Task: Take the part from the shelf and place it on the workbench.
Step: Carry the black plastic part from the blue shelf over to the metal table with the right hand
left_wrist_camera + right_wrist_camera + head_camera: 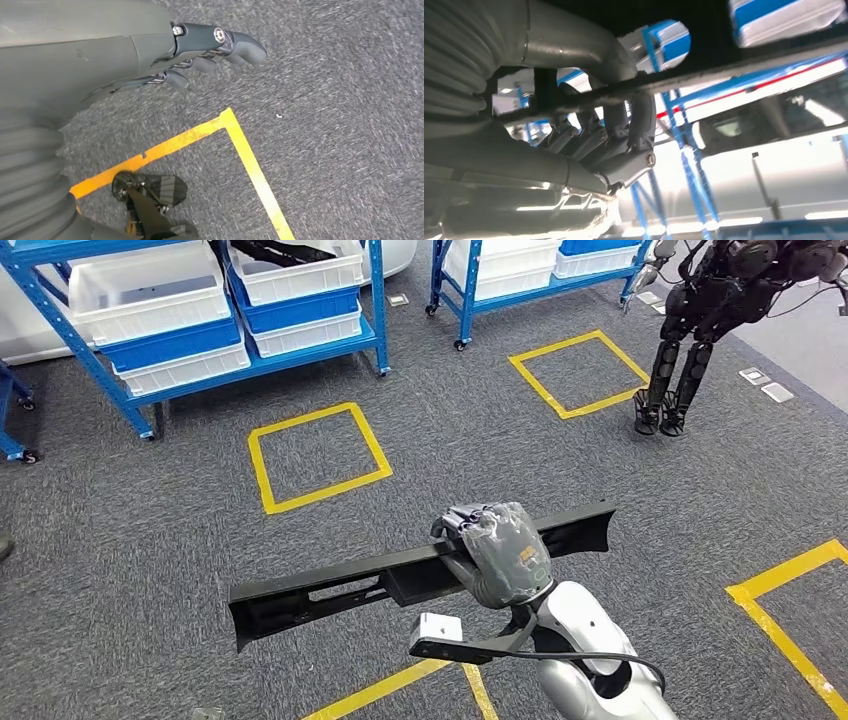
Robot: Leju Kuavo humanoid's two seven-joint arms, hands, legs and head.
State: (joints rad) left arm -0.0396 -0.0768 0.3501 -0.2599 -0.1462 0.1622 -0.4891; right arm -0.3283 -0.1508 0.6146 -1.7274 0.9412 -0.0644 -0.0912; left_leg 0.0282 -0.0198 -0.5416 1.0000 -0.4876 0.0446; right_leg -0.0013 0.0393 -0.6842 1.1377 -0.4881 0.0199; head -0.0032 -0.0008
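A long black plastic part [330, 590] hangs level above the grey carpet in the head view, and my right hand [497, 552] grips it a little right of its middle. From the right wrist the same part [744, 62] runs as a dark bar across the picture, with my right hand's fingers [624, 135] curled around its edge and the thumb above it. My left hand [165, 55] hangs over the carpet with its fingers bent loosely and nothing in them.
Blue shelves [200, 350] with white and blue bins [150, 290] stand at the back left, and another blue shelf [530, 280] at the back centre. Yellow tape squares [315, 455] mark the carpet. Another dark robot [700, 330] stands at the back right.
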